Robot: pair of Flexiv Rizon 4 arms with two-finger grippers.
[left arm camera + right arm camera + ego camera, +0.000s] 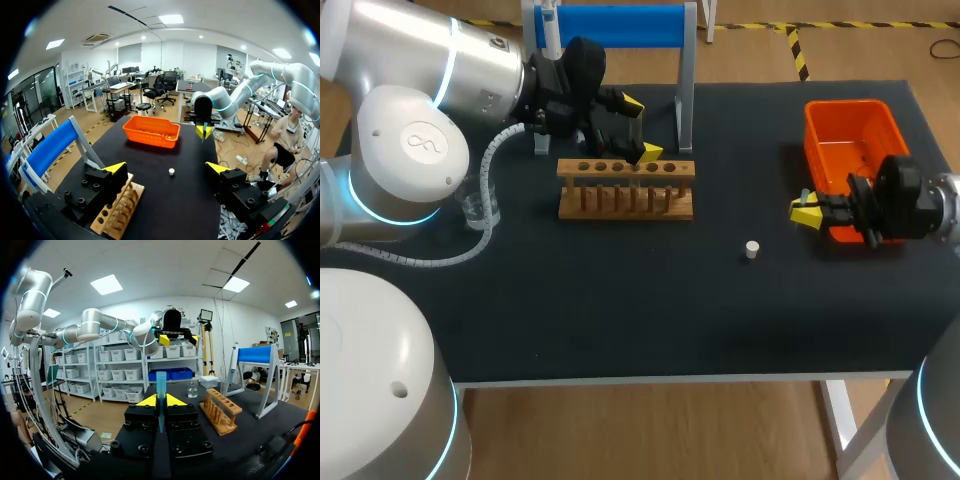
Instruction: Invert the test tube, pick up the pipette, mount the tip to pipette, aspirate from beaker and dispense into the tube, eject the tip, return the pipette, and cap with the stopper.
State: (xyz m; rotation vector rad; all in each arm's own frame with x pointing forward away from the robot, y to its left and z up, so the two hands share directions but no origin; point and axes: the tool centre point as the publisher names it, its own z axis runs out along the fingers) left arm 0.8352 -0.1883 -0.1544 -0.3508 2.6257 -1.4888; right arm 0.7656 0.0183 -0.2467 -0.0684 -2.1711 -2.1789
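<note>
While the right fingers [145, 401] pinch the blue pipette tip [161, 385] upright, keep it plumb for the pipette, with the far rack [625, 190] under the wide-open left fingers [632, 103].

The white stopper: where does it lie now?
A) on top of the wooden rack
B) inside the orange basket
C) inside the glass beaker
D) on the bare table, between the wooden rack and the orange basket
D: the head view shows the stopper alone on the black table, apart from the wooden rack and the orange basket.
</note>
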